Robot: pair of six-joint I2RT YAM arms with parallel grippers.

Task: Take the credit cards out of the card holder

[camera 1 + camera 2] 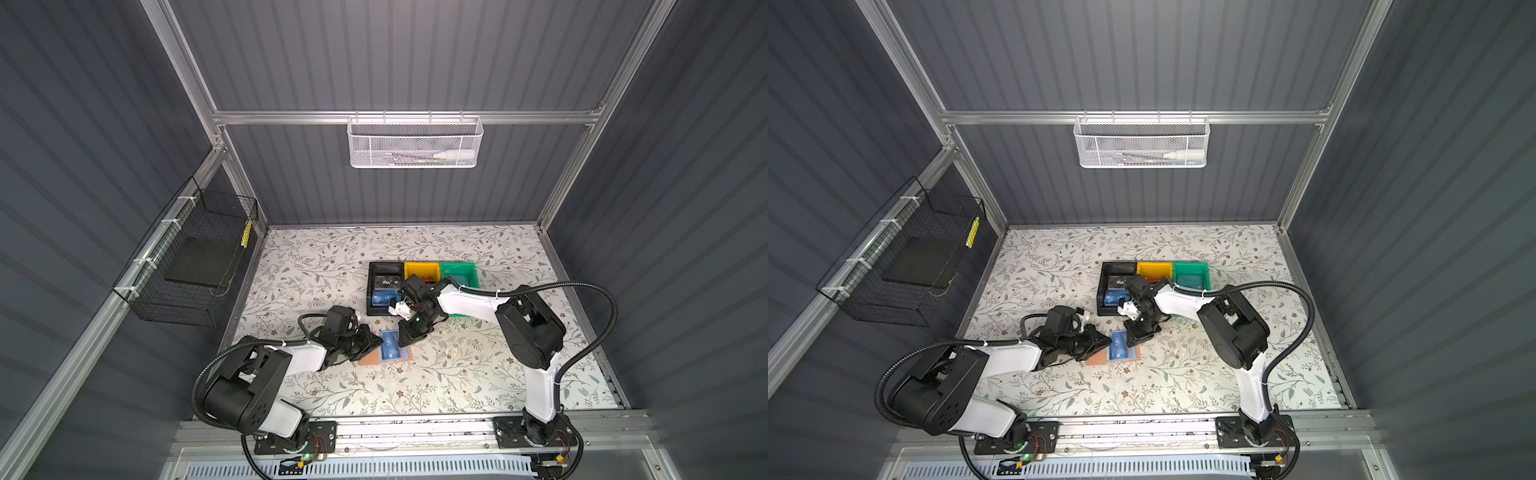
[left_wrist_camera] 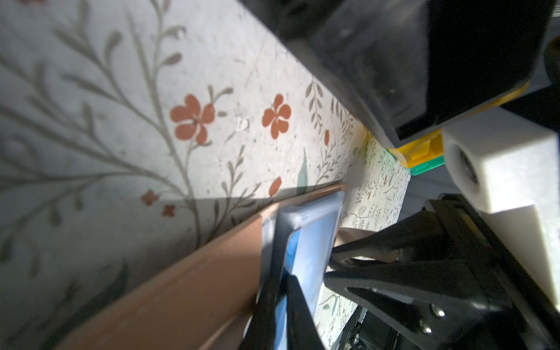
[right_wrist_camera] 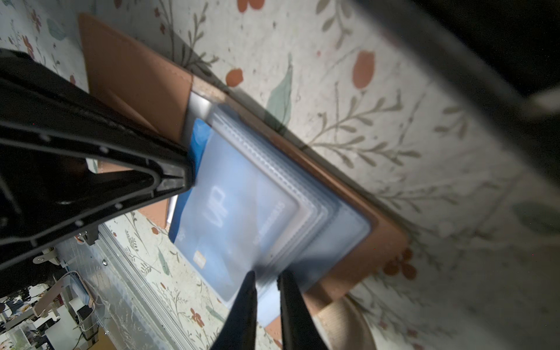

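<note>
- Two pincers meet at the card holder [image 1: 370,360], which lies opened flat on the floral tabletop [image 1: 457,374], just in front of the black bin [image 1: 370,291].
- Its tan cover faces down, and its clear bluish sleeves [image 3: 303,194] face up in a stack.
- One blue card [image 1: 392,349] with white "VIP" lettering sits in the topmost sleeve. In the right wrist view a bare strip of it sticks out past the sleeve's open edge, toward the left arm.
- Reaching in low from the left, the left pincer [image 1: 379,341] has its jaws together on that bare strip. The left wrist view shows the blue edge between the two fingers.
- Coming down from the far side, the right pincer [image 1: 402,344] has its jaws drawn narrow and clamped on the edge of the sleeves, at the far right corner of the card holder.
- Three bins stand in a row, touching one another: the black bin, a yellow bin [image 1: 422,270] and a green bin [image 1: 473,276].
- Inside the black bin lie a dark card [image 1: 388,283] marked "Vip" and a second blue card [image 1: 380,297], the blue one nearer the arms.
</note>
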